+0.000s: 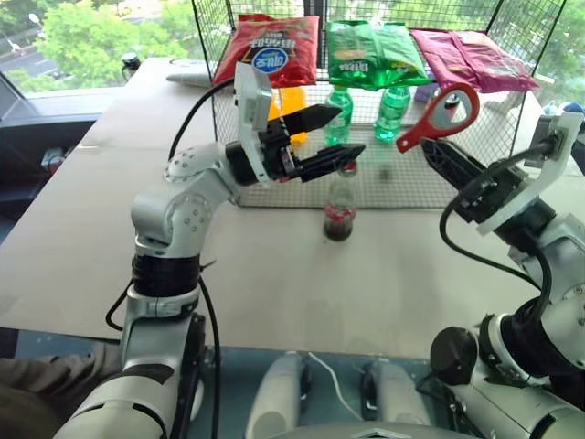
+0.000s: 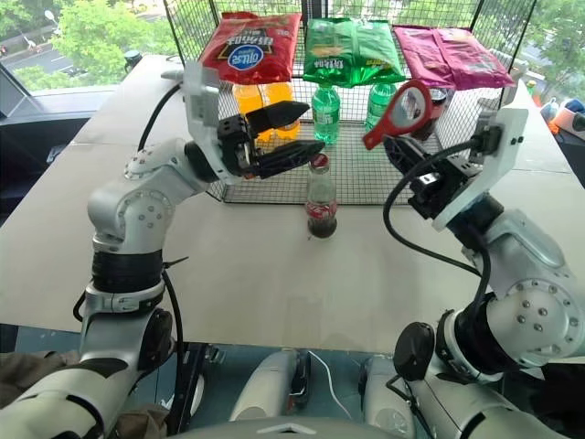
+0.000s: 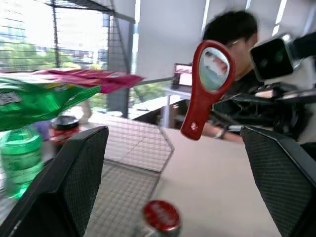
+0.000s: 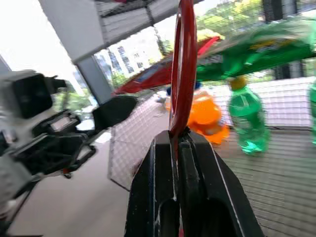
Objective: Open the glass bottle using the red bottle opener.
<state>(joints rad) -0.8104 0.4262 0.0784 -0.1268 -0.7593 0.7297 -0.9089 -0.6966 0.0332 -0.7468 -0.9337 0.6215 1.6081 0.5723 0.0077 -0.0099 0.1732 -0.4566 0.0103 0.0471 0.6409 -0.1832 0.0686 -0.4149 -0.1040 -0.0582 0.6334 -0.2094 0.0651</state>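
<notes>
Clearly the right tool (image 2: 402,149) is clamped tight on the handle of the red bottle opener (image 2: 399,112), ring head raised above its fingers, likely so the ring can be brought down onto the cap. Across from it, the left tool (image 2: 297,133) stands spread wide, holding nothing, its fingers just above the cap of the glass bottle (image 2: 319,199), apparently ready to steady the neck. That bottle stands upright on the worktop (image 2: 274,283), below and between both tools.
</notes>
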